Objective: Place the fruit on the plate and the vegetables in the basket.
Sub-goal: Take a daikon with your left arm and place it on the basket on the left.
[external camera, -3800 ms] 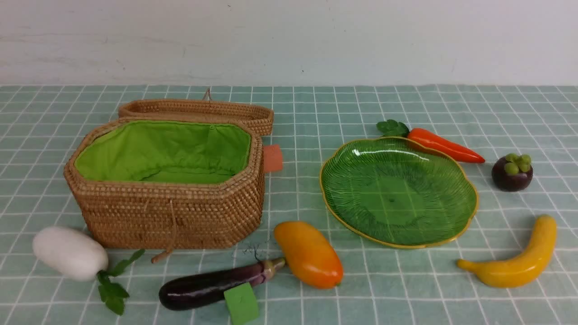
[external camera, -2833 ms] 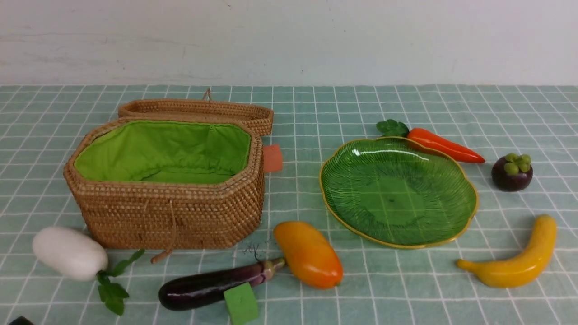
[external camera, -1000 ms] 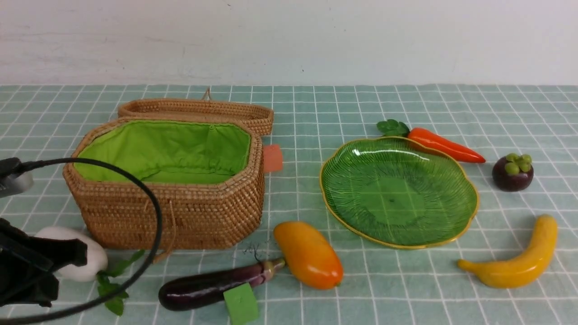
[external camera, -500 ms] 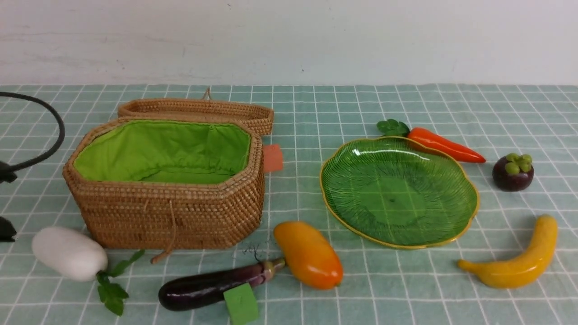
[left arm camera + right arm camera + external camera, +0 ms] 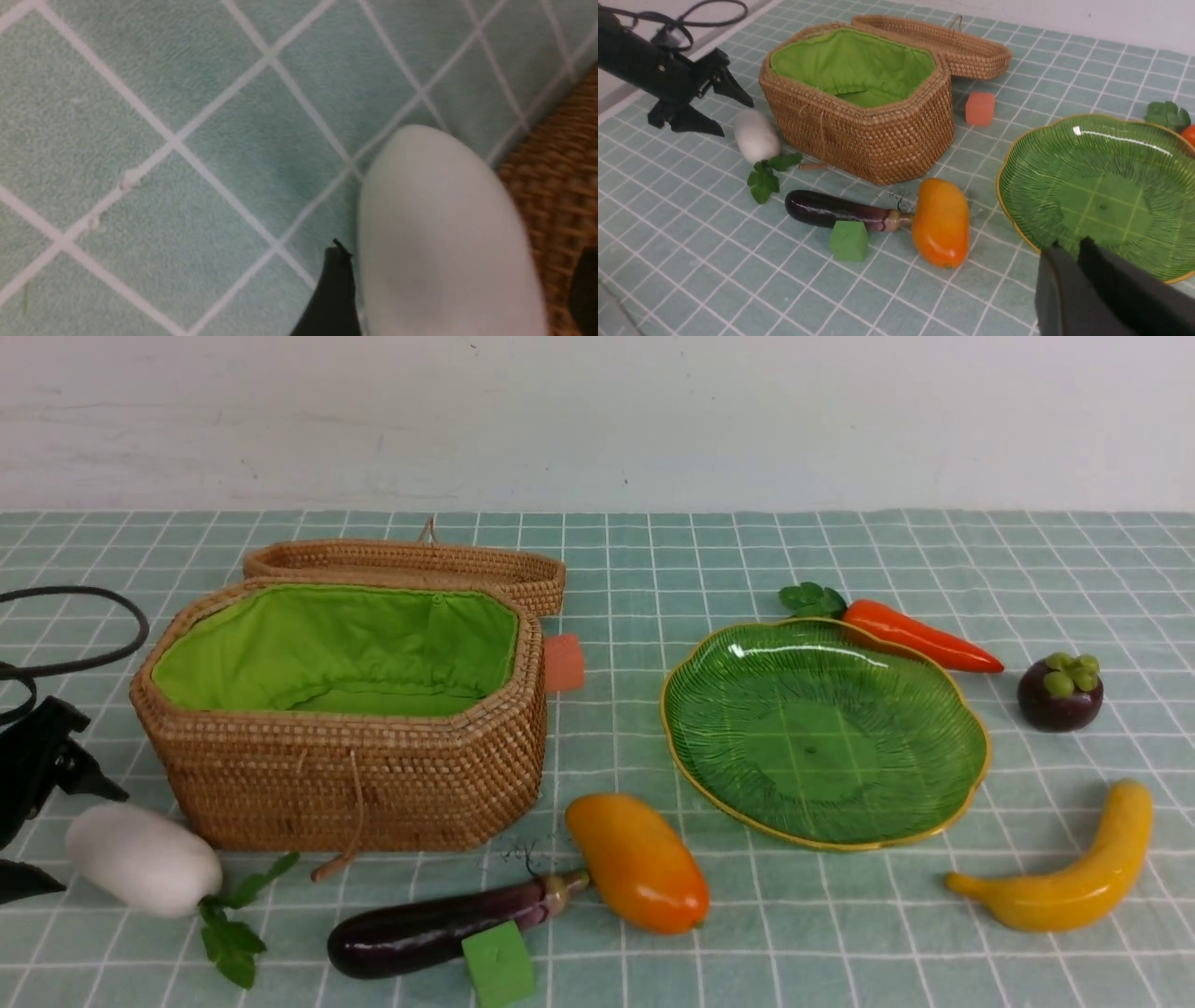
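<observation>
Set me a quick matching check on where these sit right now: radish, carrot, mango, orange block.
Things:
1. radish
2. carrot
3. mango
4. orange block

Places:
A. just beyond the far rim of the plate
B. by the right side of the basket
C. between the open left fingers, off the basket's front left corner
D. at the stem end of the eggplant

Pairs: 1-C, 2-A, 3-D, 4-B
</observation>
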`<state>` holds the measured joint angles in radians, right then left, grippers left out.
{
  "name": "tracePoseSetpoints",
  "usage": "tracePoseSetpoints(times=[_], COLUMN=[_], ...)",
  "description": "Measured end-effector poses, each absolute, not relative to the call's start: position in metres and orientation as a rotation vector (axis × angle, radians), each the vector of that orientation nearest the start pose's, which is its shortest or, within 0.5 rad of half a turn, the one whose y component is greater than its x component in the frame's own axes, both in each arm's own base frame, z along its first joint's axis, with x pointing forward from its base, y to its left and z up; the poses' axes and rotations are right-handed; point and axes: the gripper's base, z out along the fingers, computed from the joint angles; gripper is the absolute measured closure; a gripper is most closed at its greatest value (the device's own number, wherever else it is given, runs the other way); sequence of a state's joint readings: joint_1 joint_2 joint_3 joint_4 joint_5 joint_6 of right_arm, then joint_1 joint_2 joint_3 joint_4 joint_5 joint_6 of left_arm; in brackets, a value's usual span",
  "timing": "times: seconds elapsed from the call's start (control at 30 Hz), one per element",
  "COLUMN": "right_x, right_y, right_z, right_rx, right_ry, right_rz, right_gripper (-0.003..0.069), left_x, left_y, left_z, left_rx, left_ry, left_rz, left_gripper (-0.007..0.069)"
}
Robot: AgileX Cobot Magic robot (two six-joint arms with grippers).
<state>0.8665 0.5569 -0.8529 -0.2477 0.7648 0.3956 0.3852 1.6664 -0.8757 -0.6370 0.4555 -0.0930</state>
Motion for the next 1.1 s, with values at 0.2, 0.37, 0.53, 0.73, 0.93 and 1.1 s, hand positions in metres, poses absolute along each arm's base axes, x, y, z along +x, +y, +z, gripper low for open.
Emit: tracePoseSetpoints(times=[0.2, 0.37, 0.53, 0.73, 0.93, 1.1], right_x=[0.069, 0.069, 0.069, 0.069, 0.068, 0.066], right_y=[0.058, 0.058, 0.059, 0.060, 0.059, 0.056], right_z=[0.388, 0.388, 0.390, 0.393, 0.403, 0.412], right_rx=[-0.519, -0.518, -0.516, -0.510, -0.487, -0.558], right_ry=[1.888, 1.887, 1.874, 1.837, 1.800, 1.746], right_rz=[0.560, 0.566, 0.576, 0.602, 0.630, 0.564], right_gripper=[0.0591, 0.0586, 0.0585, 0.0583, 0.0578, 0.0573], left_x=[0.305, 0.306, 0.304, 0.290, 0.268, 0.268], left_y=[0.100, 0.101, 0.100, 0.096, 0.084, 0.022], left_z=[0.157, 0.156, 0.158, 0.195, 0.283, 0.366], left_rx=[-1.325, -1.320, -1.281, -1.108, -0.776, -0.037], left_ry=[2.348, 2.357, 2.391, 2.411, 2.287, 2.160], left_rz=[-0.433, -0.425, -0.406, -0.343, -0.265, -0.171], left_gripper=[0.0033, 0.0074, 0.0140, 0.0140, 0.0140, 0.0140])
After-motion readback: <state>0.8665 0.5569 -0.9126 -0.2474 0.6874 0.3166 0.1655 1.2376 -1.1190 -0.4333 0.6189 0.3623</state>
